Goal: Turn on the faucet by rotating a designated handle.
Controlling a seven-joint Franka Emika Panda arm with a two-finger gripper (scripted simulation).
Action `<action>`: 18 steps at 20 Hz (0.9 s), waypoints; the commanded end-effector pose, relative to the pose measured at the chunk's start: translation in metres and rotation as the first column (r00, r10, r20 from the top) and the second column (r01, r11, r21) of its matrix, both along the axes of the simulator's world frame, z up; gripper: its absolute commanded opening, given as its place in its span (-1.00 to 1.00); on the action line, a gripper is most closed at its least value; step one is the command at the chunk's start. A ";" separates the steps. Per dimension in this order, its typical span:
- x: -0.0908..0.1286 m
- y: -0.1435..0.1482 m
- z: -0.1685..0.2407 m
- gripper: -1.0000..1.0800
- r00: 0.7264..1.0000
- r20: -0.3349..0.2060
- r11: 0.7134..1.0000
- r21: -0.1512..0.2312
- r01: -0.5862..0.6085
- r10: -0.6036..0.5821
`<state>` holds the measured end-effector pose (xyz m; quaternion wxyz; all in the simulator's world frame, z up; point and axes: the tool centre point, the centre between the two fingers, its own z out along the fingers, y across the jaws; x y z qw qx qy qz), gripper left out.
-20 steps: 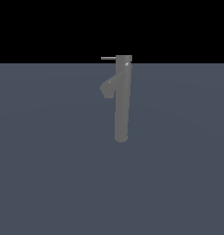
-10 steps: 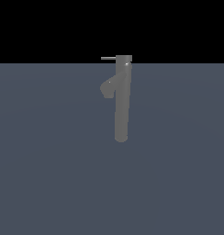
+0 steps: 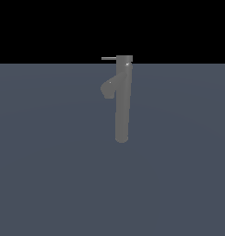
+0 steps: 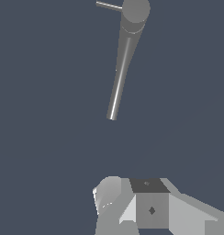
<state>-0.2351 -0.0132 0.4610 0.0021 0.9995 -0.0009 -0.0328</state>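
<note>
in the exterior view, going left to right: the handle (image 3: 109,58), a thin pale rod, points to 9 o'clock from the cap; next the stubby spout (image 3: 108,88) angles down toward 8 o'clock; then the faucet (image 3: 122,101) column itself, standing upright on the flat grey worktop (image 3: 50,175) a little right of centre. no arm shows in this view.

in the wrist view the column (image 4: 125,55) is seen from above and foreshortened, its cap toward 12 o'clock of the picture and the handle (image 4: 108,5) sticking out sideways from that cap, its long axis roughly level and crossing the column's axis. part of the gripper body (image 4: 150,206) shows, well apart from the faucet and touching nothing. the fingers themselves are not clearly seen, so i cannot tell whether they stand wide or narrow; nothing appears to be held.

the relation that matters, as i judge it: the handle lies ahead of the fingers, toward 12 o'clock and to the left of the column's cap. the approach likely needs to meet the rod's free end from the side, not the thick spout.

no brands, labels or writing can be read anywhere.
</note>
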 end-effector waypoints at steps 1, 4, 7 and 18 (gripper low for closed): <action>0.008 0.000 -0.001 -1.00 1.000 0.001 1.000 -0.002 0.006 -0.006; 0.021 0.000 -0.004 -1.00 1.000 0.004 1.000 -0.004 0.017 -0.017; 0.039 0.001 -0.007 -1.00 1.000 0.008 1.000 -0.007 0.030 -0.030; 0.128 0.004 -0.040 -1.00 0.995 0.030 0.995 -0.014 0.097 -0.097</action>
